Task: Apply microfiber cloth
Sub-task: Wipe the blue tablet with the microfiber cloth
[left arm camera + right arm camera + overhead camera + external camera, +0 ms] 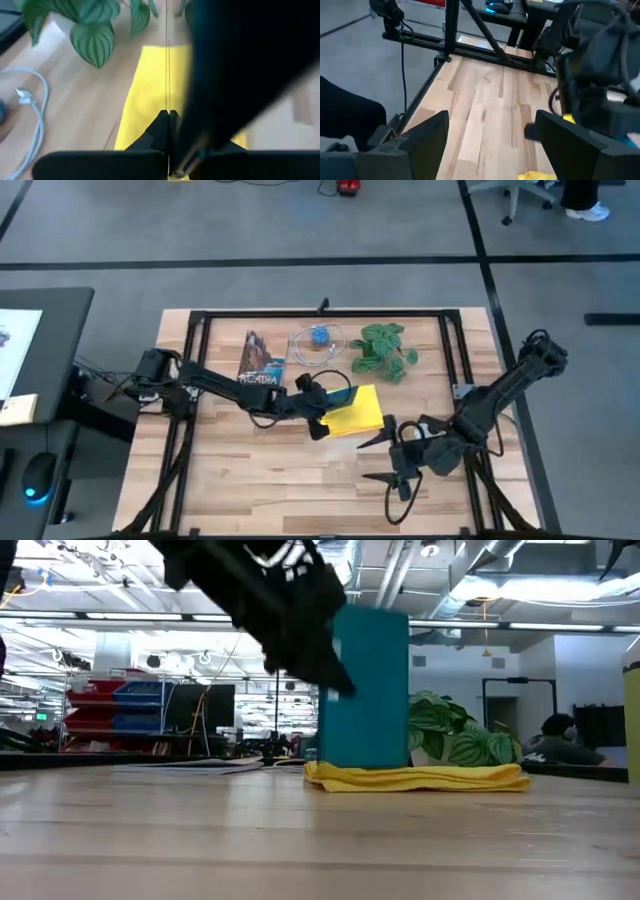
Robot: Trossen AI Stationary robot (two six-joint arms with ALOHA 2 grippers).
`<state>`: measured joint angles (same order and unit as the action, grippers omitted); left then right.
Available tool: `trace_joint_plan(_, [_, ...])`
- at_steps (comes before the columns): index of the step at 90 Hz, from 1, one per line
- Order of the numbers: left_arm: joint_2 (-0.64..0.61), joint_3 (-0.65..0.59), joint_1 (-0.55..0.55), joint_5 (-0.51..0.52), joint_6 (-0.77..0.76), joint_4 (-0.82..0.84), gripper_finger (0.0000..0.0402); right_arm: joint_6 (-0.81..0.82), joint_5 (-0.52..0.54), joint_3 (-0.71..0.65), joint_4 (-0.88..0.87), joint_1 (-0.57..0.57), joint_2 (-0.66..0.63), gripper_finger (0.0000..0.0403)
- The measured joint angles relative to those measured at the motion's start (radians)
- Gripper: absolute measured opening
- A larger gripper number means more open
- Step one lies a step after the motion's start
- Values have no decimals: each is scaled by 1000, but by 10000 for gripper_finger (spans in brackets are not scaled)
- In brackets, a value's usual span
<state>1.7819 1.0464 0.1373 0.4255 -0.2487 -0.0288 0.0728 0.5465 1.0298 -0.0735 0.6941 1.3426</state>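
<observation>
Left gripper [322, 408], high view: closed on a teal-backed tablet [341, 397], which it holds over the near-left part of the microfiber cloth [358, 412]. Cloth lies flat near table centre, close in front of the potted plant [385, 350]. Right gripper [392, 462] waits in front of and to the right of the cloth, fingers spread wide, empty. Book [262, 361] and a coiled white cable with a blue object [317, 343] sit at the back, apart from the work.

Low view: tablet stands upright, lower edge at or just on the cloth [418, 777]; contact cannot be confirmed. Only the teal back faces the camera.

Left wrist view: own fingers [159, 131] pinched on the tablet edge; the dark tablet [240, 75] blocks the upper right part of the frame, so the part of the cloth behind it is hidden. Yellow cloth [150, 95] below, plant leaves [90, 40] and a white cable [35, 125] beyond.

Right wrist view: own fingers [427, 135] far apart over bare table [485, 115]; a sliver of cloth [536, 176] cut off at the frame edge.

Judgement: tablet and cloth brought together; actual wiping not evidenced, likely still to do.
</observation>
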Motion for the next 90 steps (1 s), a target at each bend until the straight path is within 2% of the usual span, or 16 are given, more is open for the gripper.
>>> trace_joint_plan(14, [39,6,10,3,-37,18,9,33,-1,0,-21,13,0,286])
trace_joint_plan(23, [8,5,28,27,-80,49,9,78,-2,0,-40,13,3,286])
trace_joint_plan(37, [-117,-7,50,23,-179,238,9,138,-21,-5,-56,-22,29,286])
trace_joint_plan(48, [-239,-40,69,49,-269,322,9,140,-88,-5,-35,-79,76,286])
trace_joint_plan(65, [-433,-219,144,127,-407,278,9,118,-151,-5,-18,-185,188,286])
trace_joint_plan(80, [-624,-402,244,260,-514,87,9,102,-166,-5,-19,-283,321,286])
trace_joint_plan(90, [-705,-488,299,305,-540,-18,9,73,-166,-5,-15,-360,395,286])
